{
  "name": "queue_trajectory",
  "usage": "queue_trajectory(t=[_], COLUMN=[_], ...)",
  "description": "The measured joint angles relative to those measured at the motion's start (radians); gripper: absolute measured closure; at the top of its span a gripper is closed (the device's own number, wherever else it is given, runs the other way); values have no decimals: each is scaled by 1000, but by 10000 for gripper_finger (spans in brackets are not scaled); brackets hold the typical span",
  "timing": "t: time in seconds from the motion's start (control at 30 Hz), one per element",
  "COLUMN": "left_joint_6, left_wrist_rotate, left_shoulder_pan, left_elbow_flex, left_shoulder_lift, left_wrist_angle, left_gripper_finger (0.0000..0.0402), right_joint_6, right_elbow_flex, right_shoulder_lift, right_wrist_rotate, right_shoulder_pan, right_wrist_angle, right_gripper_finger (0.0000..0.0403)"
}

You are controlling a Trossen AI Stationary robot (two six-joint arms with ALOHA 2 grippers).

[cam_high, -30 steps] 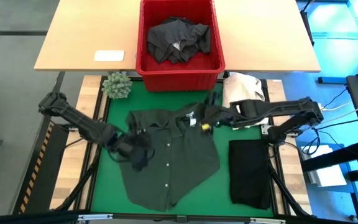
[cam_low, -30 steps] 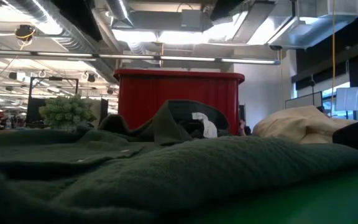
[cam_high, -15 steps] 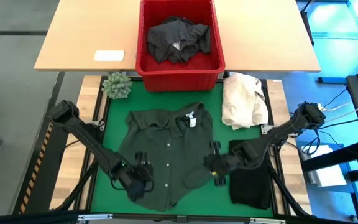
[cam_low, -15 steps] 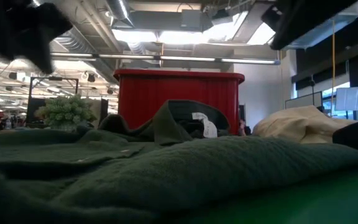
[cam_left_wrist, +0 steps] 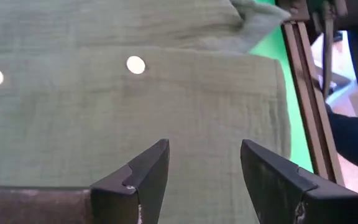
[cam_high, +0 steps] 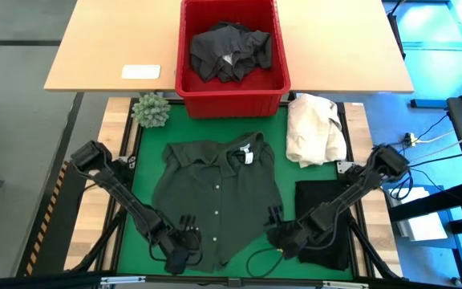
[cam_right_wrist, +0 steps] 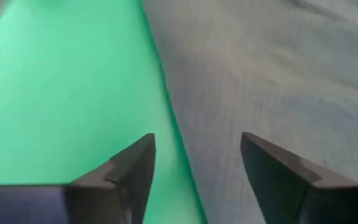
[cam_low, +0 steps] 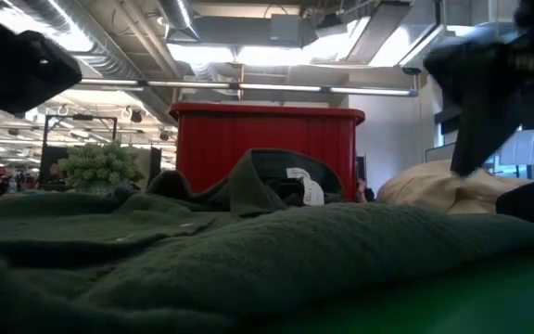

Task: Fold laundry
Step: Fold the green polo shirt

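High view first: the dark green shirt [cam_high: 215, 197] lies spread flat on the green mat [cam_high: 287, 168] of the tabletop, collar toward the red basket [cam_high: 233, 80], hem toward the near edge, so its long axis runs from far side to near side. Both arms are down at that hem end. The left claw [cam_high: 179, 253] sits at the shirt's lower left corner, the right claw [cam_high: 283, 238] at the lower right corner, one at each end of the hem.

Left wrist view: the fingers [cam_left_wrist: 138, 180] stand apart with nothing between them, and green cloth [cam_left_wrist: 135, 112] fills the space ahead, two white buttons [cam_left_wrist: 135, 64] showing. This claw is right over the fabric, open and empty.

Right wrist view: the fingers [cam_right_wrist: 126, 171] are also spread and hold nothing, and the shirt's side edge [cam_right_wrist: 253, 81] runs ahead between them, bare mat to one side, cloth to the other. So the right claw straddles the border of the garment.

My read: the coming move turns on the shirt's right side. Each claw has its own corner just below it, the shirt's body stretching away toward the basket, which suits the right claw alone folding the right side inward while the left stays by its corner.

Elsewhere, a black folded garment [cam_high: 323, 213] rests beside the right arm, a cream cloth heap [cam_high: 315, 128] beyond it, and more dark clothes [cam_high: 231, 50] wait in the basket.
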Motion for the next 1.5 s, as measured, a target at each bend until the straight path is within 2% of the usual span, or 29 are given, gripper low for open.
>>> queue_trajectory(t=[0.17,0.3,0.4,0.57,0.6,0.73,0.83,1.1,1.27,1.5], left_joint_6=[-30,-50,-54,-54,-54,-50,-47,-45,-45,-20], left_wrist_rotate=[6,10,9,6,2,1,1,-7,-9,-42], left_shoulder_pan=[-11,-27,-34,-34,-33,-29,-29,-29,-28,-28], left_elbow_flex=[0,0,0,0,0,0,0,0,0,0], left_shoulder_lift=[21,46,65,82,82,81,80,79,78,78], left_wrist_angle=[5,5,0,-2,-2,-7,-16,-61,-82,-96], left_gripper_finger=[210,210,210,210,210,210,210,210,210,210], right_joint_6=[-18,-11,-12,-15,-16,-14,-14,-33,-57,-79], right_elbow_flex=[0,2,2,8,15,68,117,209,211,211], right_shoulder_lift=[76,100,103,87,84,77,71,66,66,70], right_wrist_rotate=[10,76,129,160,156,148,144,144,84,-69], right_shoulder_pan=[-3,-1,-2,-11,-14,-47,-88,-272,-422,-604], right_wrist_angle=[-4,-21,-48,-65,-69,-80,-122,-171,-169,-166], right_gripper_finger=[132,153,214,368,385,381,395,399,396,387])
